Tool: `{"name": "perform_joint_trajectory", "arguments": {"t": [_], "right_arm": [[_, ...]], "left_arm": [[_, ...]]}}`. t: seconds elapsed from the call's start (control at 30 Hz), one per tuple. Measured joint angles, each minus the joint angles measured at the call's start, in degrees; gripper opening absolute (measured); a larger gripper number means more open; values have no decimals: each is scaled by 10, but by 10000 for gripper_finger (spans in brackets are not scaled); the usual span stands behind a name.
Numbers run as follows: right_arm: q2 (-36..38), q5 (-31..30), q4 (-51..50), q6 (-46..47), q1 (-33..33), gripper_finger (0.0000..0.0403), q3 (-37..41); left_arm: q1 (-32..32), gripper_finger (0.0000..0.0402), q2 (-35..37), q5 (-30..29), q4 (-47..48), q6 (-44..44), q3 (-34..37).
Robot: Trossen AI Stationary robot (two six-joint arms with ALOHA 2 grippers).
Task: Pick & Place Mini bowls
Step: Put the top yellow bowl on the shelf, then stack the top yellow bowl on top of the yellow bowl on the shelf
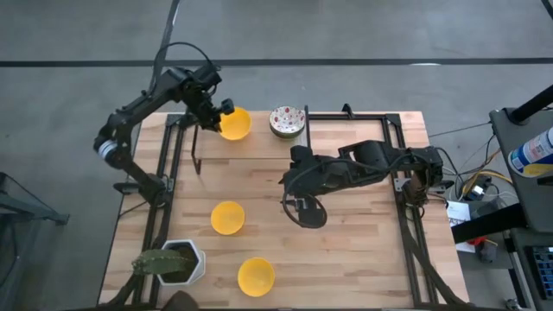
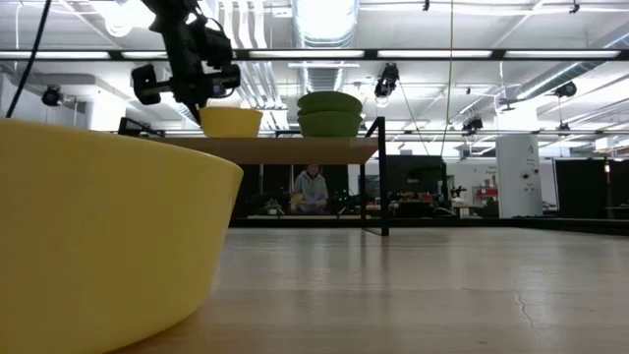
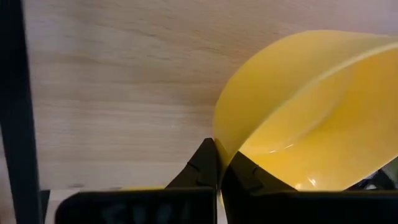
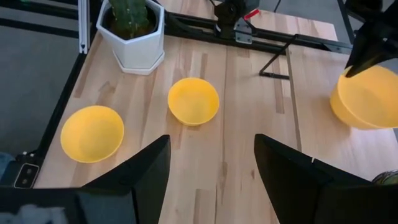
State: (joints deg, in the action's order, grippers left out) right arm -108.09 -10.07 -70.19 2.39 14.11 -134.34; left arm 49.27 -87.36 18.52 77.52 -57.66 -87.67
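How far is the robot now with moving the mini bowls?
Possibly done: a speckled bowl sits stacked at the table's far edge, though I cannot tell whether the robot put it there. In hand: the left gripper is shut on the rim of a yellow bowl close to that stack. Left: two yellow bowls on the table near the cactus pot. The right gripper is open and empty.

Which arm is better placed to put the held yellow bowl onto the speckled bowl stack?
Probably the left. The left gripper is shut on the rim of the yellow bowl, close beside the speckled bowl stack. The right gripper is open mid-table, holding nothing.
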Motion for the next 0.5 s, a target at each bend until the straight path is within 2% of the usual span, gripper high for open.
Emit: {"name": "perform_joint_trajectory", "arguments": {"t": [0.1,0.37,0.5], "right_arm": [[0,0,0,0,0,226,0],[0,0,-1,-11,0,226,0],[0,0,-9,-10,0,226,0]], "left_arm": [[-7,17,-4,3,-4,7,3],[-15,101,-4,10,-3,6,7],[-15,125,9,13,-3,16,7]]}}
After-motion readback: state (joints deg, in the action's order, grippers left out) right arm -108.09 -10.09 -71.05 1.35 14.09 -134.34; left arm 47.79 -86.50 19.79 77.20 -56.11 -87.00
